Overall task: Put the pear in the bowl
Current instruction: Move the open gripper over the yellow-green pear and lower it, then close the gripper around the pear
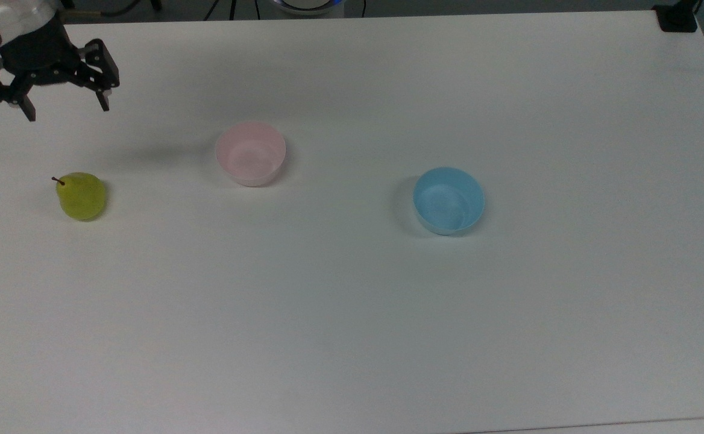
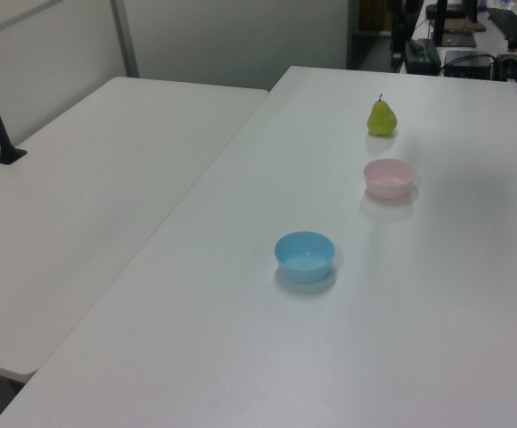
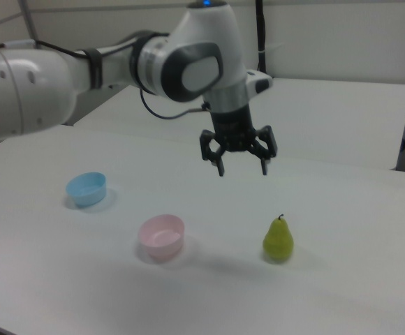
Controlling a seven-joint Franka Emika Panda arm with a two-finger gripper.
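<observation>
The yellow-green pear (image 1: 81, 195) (image 2: 381, 117) (image 3: 278, 239) stands upright on the white table (image 1: 352, 313), stem up. The pale pink bowl (image 1: 251, 153) (image 2: 389, 177) (image 3: 162, 236) sits to its right in the top view, nothing inside it. My gripper (image 1: 67, 110) (image 3: 242, 168) hangs open in the air above the table, up and slightly left of the pear in the right view, fingers pointing down with nothing between them.
A light blue bowl (image 1: 448, 200) (image 2: 304, 256) (image 3: 86, 188) sits further right in the top view. A second white table (image 2: 98, 196) adjoins in the left view. A black clamp (image 1: 676, 18) sits on the top view's far right corner.
</observation>
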